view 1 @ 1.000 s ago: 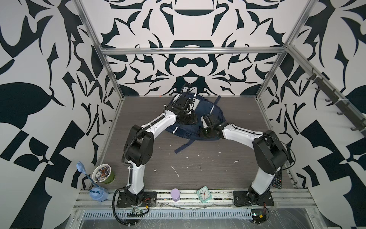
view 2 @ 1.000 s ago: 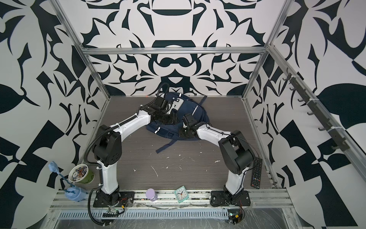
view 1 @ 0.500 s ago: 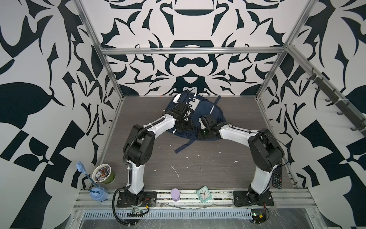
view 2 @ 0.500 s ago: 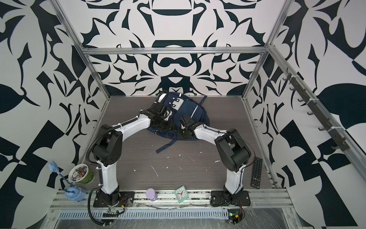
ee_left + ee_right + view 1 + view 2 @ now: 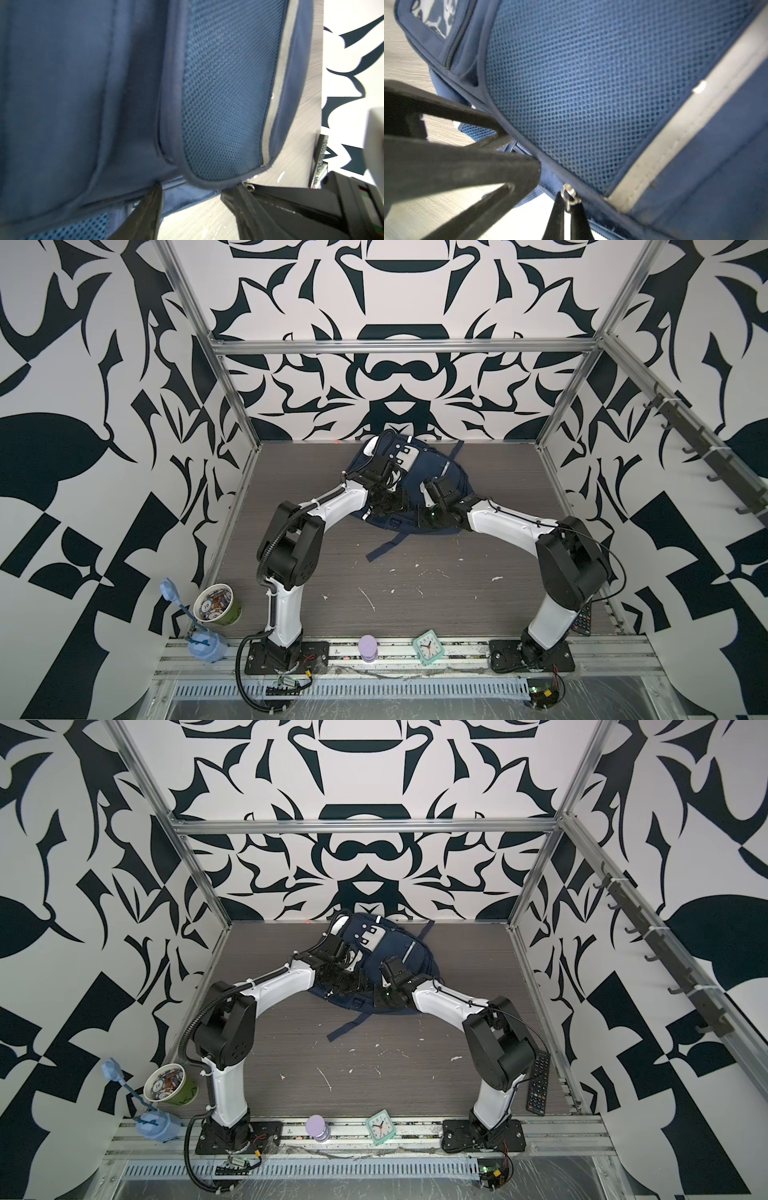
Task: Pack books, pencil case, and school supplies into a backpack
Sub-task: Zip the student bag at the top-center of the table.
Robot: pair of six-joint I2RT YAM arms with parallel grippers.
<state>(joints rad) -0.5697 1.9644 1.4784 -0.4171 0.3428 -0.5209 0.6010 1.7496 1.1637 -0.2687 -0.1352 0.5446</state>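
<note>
The navy backpack (image 5: 432,466) lies at the back middle of the table, seen in both top views. Both wrist views are filled by its mesh side pocket (image 5: 571,93) and silver strip (image 5: 675,135). My right gripper (image 5: 568,209) is at the backpack's near edge, shut on a silver zipper pull (image 5: 569,195). My left gripper (image 5: 195,193) is open right beside it, with its fingertips (image 5: 529,168) against the piped lower edge of the pocket. In a top view the two grippers meet at that edge, left gripper (image 5: 401,510) and right gripper (image 5: 419,516). Books, pencil case and school supplies are out of view.
A loose strap (image 5: 384,549) trails from the backpack toward the front. A black remote (image 5: 539,1083) lies at the right edge. Along the front rail are a teal clock (image 5: 428,646), a purple object (image 5: 368,648) and a cup (image 5: 218,605) of small items.
My right gripper's jaws have closed. Both grippers were already at about the same spot on the backpack, and the backpack lies much as before.
</note>
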